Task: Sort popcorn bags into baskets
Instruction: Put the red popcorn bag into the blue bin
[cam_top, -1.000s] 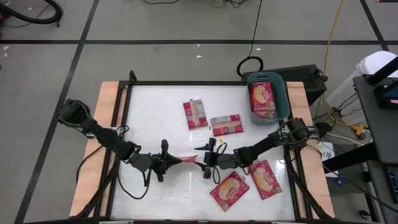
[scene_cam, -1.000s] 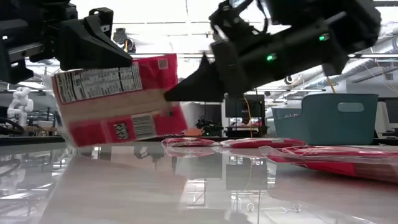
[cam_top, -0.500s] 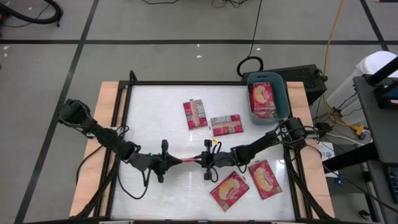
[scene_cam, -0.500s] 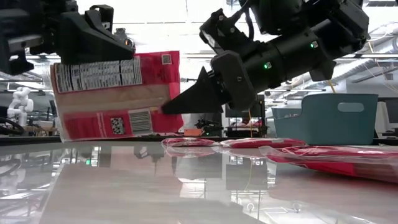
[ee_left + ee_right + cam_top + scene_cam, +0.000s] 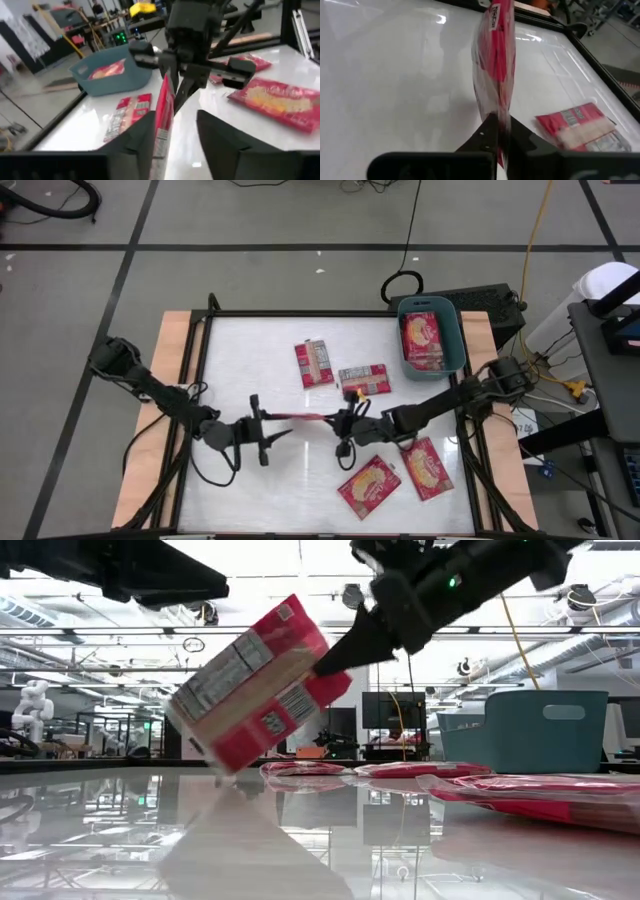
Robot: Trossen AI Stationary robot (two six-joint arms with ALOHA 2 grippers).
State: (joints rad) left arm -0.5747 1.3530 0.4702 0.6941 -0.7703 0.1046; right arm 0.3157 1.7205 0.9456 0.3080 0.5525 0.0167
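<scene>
Above the middle of the glossy white desk [image 5: 240,370], a flat red popcorn packet with grey-white label print [image 5: 255,685] hangs tilted, one corner dipping toward the surface. The right hand [image 5: 341,420] is clamped on its upper edge, fingers together on the plastic. The left hand [image 5: 268,432], just beside the packet's other end, has its fingers apart and off it. Four more red packets lie flat nearby, and the teal-blue rectangular plastic bin [image 5: 455,358] at the far right corner holds others.

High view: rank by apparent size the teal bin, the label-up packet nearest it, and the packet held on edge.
1. Teal-blue rectangular plastic bin, largest.
2. Flat red label-up popcorn packet.
3. Red popcorn packet held edge-on: only a thin sliver shows, so true size is unclear.
</scene>
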